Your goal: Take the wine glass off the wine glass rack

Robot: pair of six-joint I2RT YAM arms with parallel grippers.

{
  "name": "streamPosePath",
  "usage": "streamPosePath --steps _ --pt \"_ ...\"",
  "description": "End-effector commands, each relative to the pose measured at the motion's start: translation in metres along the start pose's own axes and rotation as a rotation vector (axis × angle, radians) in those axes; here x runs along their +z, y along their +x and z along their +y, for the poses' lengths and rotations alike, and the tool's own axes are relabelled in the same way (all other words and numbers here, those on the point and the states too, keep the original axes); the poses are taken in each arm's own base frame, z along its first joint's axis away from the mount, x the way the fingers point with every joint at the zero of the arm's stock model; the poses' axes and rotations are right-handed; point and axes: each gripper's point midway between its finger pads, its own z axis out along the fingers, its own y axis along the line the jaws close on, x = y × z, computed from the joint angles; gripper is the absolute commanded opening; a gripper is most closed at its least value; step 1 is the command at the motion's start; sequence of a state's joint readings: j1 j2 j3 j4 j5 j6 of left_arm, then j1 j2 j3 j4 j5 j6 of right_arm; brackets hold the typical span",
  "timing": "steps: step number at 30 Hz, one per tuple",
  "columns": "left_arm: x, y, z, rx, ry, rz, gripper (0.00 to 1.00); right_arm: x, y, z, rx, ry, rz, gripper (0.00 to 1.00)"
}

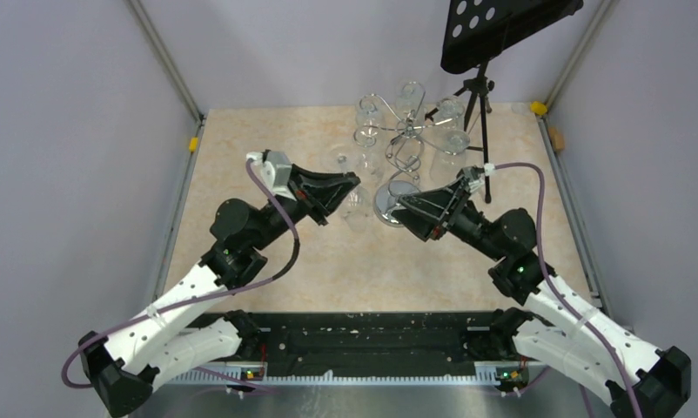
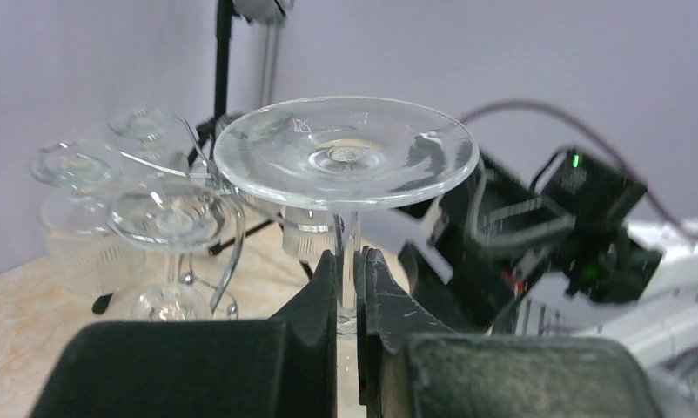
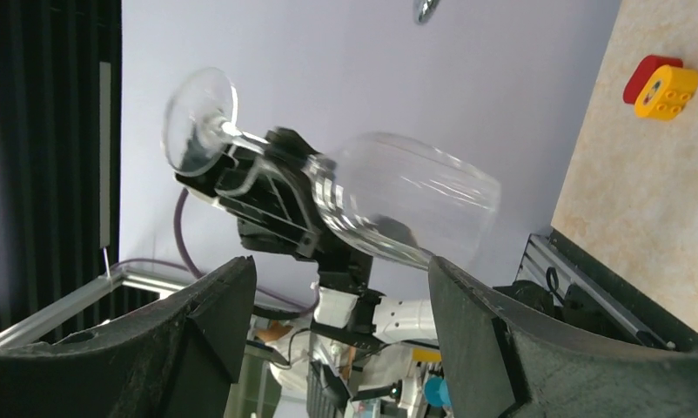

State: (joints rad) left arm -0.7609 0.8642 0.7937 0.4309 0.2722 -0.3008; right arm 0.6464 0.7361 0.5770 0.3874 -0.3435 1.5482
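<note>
Two arms reach in over the beige counter (image 1: pixel 372 279), the left arm (image 1: pixel 241 226) and the right arm (image 1: pixel 502 231) angled toward each other. The black music stand (image 1: pixel 502 30) rises at the far right. Just beside it stands the wine glass rack (image 1: pixel 406 131), with other glasses (image 1: pixel 367 111) hanging on its scroll arms. I see the wine glass (image 2: pixel 345 152) off the rack, on its near side between the two arm tips. My left jaws are pinched tight on its stem, foot uppermost in the wrist view. My right jaws are spread wide, gripping nothing.
</note>
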Motion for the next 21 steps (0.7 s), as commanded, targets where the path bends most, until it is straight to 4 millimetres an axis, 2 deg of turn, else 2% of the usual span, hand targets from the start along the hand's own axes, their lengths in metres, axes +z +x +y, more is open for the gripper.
streamPosePath --steps 1,3,6,11,21 --pt "-0.003 -0.090 -0.006 -0.125 -0.071 -0.264 0.00 0.004 0.011 0.027 -0.049 -0.130 0.002 0.75" --pt "-0.006 -0.102 -0.007 -0.164 -0.072 -0.319 0.00 0.009 0.020 0.031 -0.066 -0.159 0.023 0.77" --pt "-0.011 -0.118 -0.005 -0.215 -0.086 -0.396 0.00 0.011 0.034 0.055 -0.101 -0.297 0.055 0.79" --pt "-0.015 -0.127 0.017 -0.321 -0.202 -0.472 0.00 0.007 0.042 0.085 -0.097 -0.519 0.050 0.79" --pt "-0.019 -0.135 0.016 -0.448 -0.190 -0.529 0.00 0.028 0.046 0.093 -0.162 -0.563 0.033 0.75"
